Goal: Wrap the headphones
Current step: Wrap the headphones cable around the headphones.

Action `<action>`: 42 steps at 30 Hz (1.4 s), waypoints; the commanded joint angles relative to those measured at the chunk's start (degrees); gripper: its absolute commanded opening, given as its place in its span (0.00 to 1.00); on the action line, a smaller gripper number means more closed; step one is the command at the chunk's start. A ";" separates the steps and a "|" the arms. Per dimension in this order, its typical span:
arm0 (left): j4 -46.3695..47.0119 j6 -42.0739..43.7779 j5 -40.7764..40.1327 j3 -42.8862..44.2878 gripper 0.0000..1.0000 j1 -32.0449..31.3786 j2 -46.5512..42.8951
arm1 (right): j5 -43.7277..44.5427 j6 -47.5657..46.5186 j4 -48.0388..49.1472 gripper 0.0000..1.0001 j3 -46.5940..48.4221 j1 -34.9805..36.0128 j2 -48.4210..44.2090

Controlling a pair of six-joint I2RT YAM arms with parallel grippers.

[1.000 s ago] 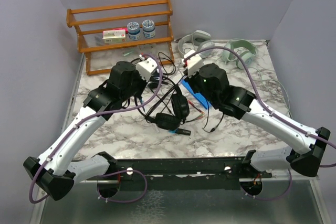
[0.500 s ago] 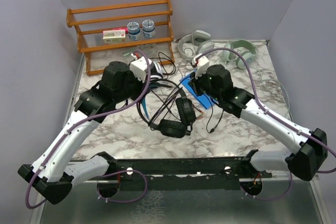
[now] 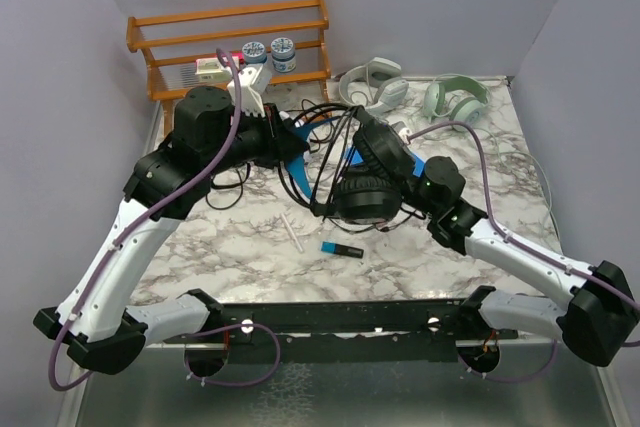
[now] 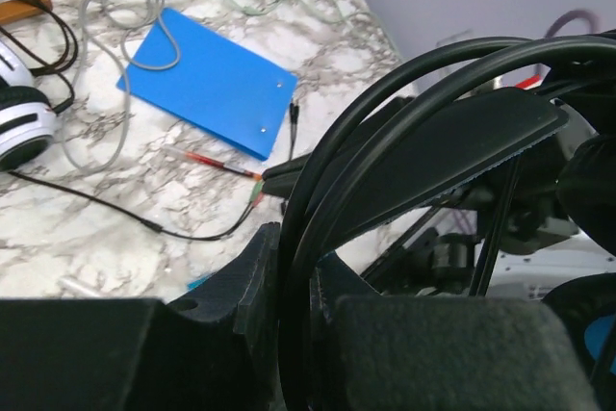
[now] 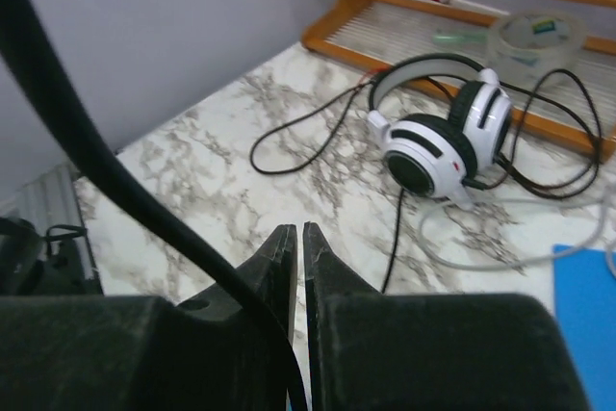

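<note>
The black headphones hang lifted above the marble table. My left gripper is shut on one of their thin black headband wires, seen from above at the left gripper. My right gripper stands by the ear cups, its jaws all but touching. A black strand of those headphones crosses its left finger and runs in at the base of the jaws. The white-and-black headphones lie on the table beyond, with their cable loose.
A wooden rack with small jars stands at the back left. Two pale headphones lie at the back right. A blue board, a red pen, a white stick and a blue-black marker lie on the table.
My left arm has risen and moved slightly right, lifting the black headphones off the table. They now hang further right. The right gripper has moved in by the ear cups.
</note>
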 commanded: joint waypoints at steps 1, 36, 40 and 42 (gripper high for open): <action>6.97 -12.52 2.10 3.62 0.00 -0.28 -0.50 | -10.53 5.26 16.59 0.16 -2.67 -0.45 1.99; 19.99 12.46 -56.00 -12.40 0.00 -0.28 0.28 | -0.67 -5.64 -41.96 0.11 34.55 19.97 0.96; 19.49 21.75 -52.90 -16.12 0.00 -0.37 -1.31 | 5.82 -10.38 -47.94 0.11 38.85 19.99 1.19; 18.70 25.12 -50.74 -17.33 0.00 -0.58 -2.31 | 9.78 -13.54 -50.82 0.10 40.72 19.91 1.82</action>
